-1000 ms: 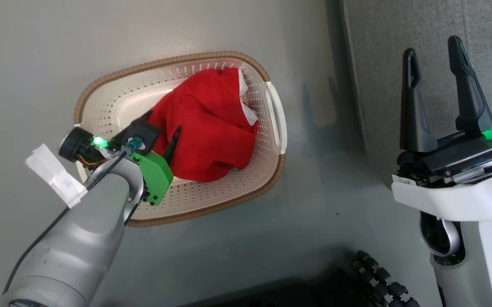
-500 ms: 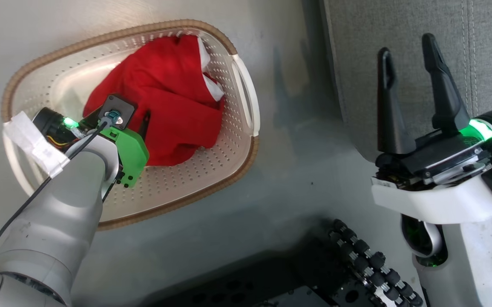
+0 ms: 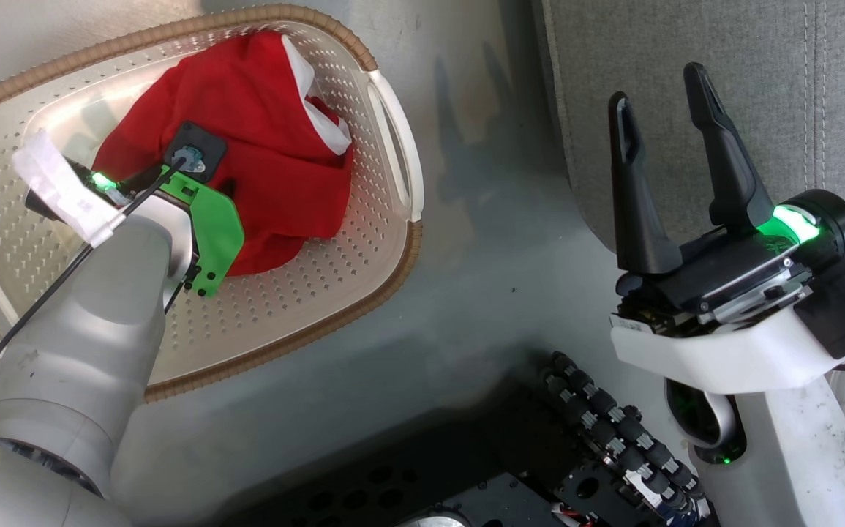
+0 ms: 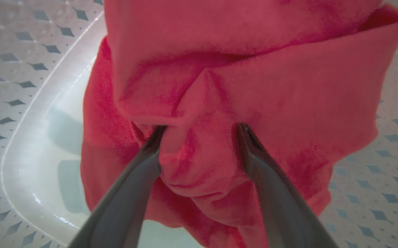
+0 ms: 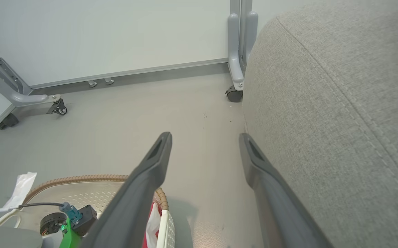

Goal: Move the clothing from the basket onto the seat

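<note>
The soft bright red clothing with white trim (image 3: 261,139) lies bunched in a heap inside the small cream plastic basket with little holes and a brown woven rim (image 3: 298,307). The basket sits on the smooth grey floor (image 3: 481,241), on the left. The big grey fabric seat cushion with a stitched seam (image 3: 583,51) is on the right, near the basket, so I think the carry across will be short.

The left gripper (image 4: 201,128) points down into the heap. Its two dark fingers stand wide apart. Their tips press into the red cloth, and a fat fold bulges up between them. It has not squeezed yet, so it holds nothing. It looks set that way so that closing will pinch the fold.

The right gripper (image 3: 656,84) is wide open too and holds nothing. It hangs in the air on the right, beside the seat's left edge and well apart from the basket, likely to keep out of the way.

Some things are hard to see. In the head view the left arm's wrist covers its own fingers. The basket's left end is cut off by the picture edge. The heap is so crumpled that I cannot tell if it is one piece or two, or what lies under the folds. The seat runs off the picture at the top and right.
</note>
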You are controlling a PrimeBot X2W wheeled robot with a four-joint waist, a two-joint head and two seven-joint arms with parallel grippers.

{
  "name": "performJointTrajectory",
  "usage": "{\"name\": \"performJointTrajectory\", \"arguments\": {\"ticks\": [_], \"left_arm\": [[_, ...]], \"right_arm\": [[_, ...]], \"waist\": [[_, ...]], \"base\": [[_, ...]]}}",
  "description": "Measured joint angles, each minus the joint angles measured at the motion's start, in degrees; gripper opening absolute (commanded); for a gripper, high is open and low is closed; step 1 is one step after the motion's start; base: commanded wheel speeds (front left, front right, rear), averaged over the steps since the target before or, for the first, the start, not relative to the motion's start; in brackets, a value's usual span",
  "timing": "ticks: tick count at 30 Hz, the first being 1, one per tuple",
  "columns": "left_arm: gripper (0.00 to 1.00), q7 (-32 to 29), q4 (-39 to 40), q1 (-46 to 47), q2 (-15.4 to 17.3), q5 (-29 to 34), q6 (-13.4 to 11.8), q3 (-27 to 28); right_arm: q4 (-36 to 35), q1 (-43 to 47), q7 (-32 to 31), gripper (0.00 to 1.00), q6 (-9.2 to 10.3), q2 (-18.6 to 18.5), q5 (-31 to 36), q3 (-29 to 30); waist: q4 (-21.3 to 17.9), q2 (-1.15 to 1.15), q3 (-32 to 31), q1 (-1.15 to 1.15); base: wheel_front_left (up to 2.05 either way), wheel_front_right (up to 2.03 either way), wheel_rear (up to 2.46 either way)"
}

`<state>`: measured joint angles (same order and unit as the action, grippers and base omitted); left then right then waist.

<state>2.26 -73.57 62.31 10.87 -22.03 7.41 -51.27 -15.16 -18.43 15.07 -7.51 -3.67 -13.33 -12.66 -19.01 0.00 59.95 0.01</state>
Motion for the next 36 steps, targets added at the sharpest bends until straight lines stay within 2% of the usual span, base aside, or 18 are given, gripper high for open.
{"name": "performJointTrajectory", "arguments": {"ticks": [8,19,20,21,22,36], "left_arm": [[1.00,-4.23,-0.15,1.55,0.05,-0.11,-0.03,-2.03],[1.00,-5.41,-0.24,1.98,-1.30,-0.19,-1.70,-2.77],[0.94,-5.91,-0.24,1.97,-1.34,-0.36,-1.70,-2.81],[0.53,-6.21,-0.25,1.97,-1.38,-0.69,-1.70,-2.82],[0.00,-6.27,-0.24,1.97,-1.42,-0.75,-1.70,-2.85],[0.00,-5.64,-0.30,1.96,-0.64,-3.13,-1.87,-2.24]], "right_arm": [[-0.79,1.59,0.00,1.00,0.00,0.14,0.30,-0.42],[-1.74,3.13,0.00,1.00,0.00,0.12,0.31,0.01],[-1.76,3.25,0.00,1.00,0.00,0.12,0.32,0.01],[-1.79,3.37,0.00,1.00,0.00,0.10,0.38,0.02],[-1.81,3.47,0.00,1.00,0.00,0.10,0.38,0.05],[-1.87,0.64,0.00,1.00,0.00,0.11,-0.04,0.13]], "waist": [[0.03,0.00,0.80,0.00],[0.30,0.00,1.65,0.00],[0.32,0.00,1.67,0.00],[0.34,0.00,1.69,0.00],[0.35,0.00,1.70,-0.01],[0.11,0.00,0.35,-0.01]], "base": [[0.00,0.00,0.00],[0.00,0.00,0.00],[0.00,0.00,0.00],[0.00,0.00,0.00],[0.00,0.00,0.00],[0.00,0.00,0.00]]}}
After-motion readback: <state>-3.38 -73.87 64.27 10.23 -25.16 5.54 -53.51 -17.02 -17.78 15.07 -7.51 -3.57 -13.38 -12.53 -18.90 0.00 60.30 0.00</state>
